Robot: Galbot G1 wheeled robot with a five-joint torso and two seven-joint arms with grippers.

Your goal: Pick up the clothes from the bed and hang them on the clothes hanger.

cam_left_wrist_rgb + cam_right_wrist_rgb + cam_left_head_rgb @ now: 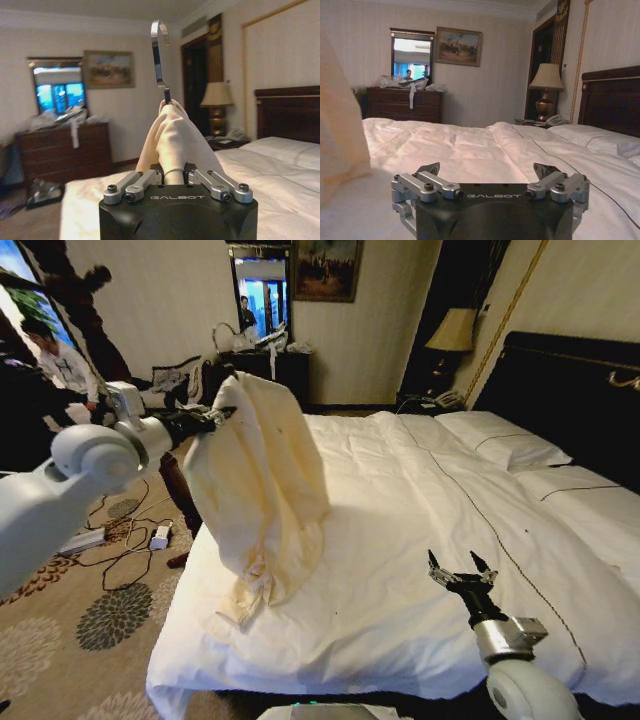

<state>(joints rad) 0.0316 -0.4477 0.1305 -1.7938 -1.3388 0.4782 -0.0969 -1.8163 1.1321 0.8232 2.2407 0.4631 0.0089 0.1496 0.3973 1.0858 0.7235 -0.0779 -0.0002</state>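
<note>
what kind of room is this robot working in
Most likely a hotel bedroom: a wide bed with white duvet and tall dark headboard, a bedside lamp beside a telephone, and a dark dresser under a wall mirror.

i was working in a hotel-style bedroom: wide bed, black headboard, bedside lamp, wooden dresser, framed painting.

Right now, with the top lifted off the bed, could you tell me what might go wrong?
1. The top's hem rests on the bed, so moving the left gripper sideways may drag it and tug it off the hanger.
2. The left gripper is shut on cloth below the hook; the hanger could tilt or slip inside it.
3. The right gripper hovers open nearby, giving no support.
</note>
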